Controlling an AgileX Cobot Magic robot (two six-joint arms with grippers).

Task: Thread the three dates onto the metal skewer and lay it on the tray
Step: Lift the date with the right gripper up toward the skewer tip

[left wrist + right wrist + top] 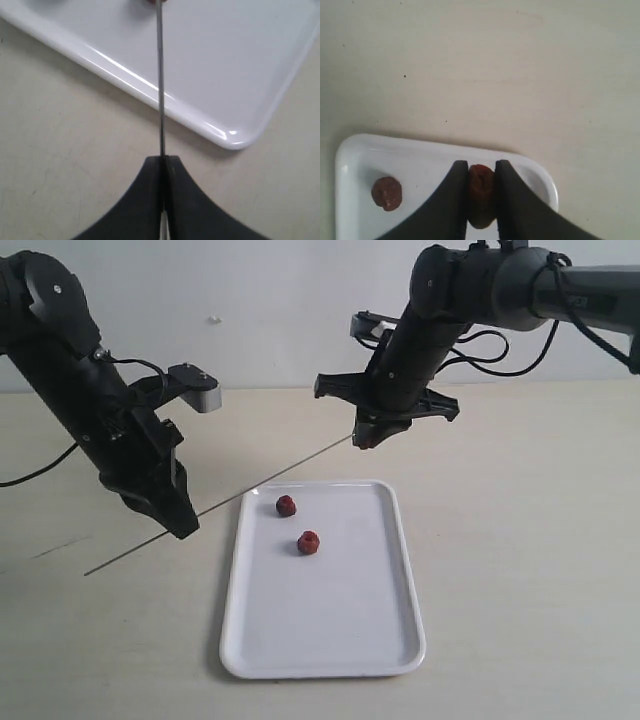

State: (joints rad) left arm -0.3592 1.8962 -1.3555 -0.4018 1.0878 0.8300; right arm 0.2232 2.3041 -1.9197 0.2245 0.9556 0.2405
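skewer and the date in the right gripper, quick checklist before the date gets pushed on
1. left gripper shut on the metal skewer: ok
2. right gripper shut on the held date: ok
3. skewer tip aimed at that date's middle: cannot tell; the tip ends at the gripper in the exterior view and does not show in the right wrist view
4. visible skewer length bare, nothing threaded: ok
5. other two dates lying on the tray, apart from the skewer: ok
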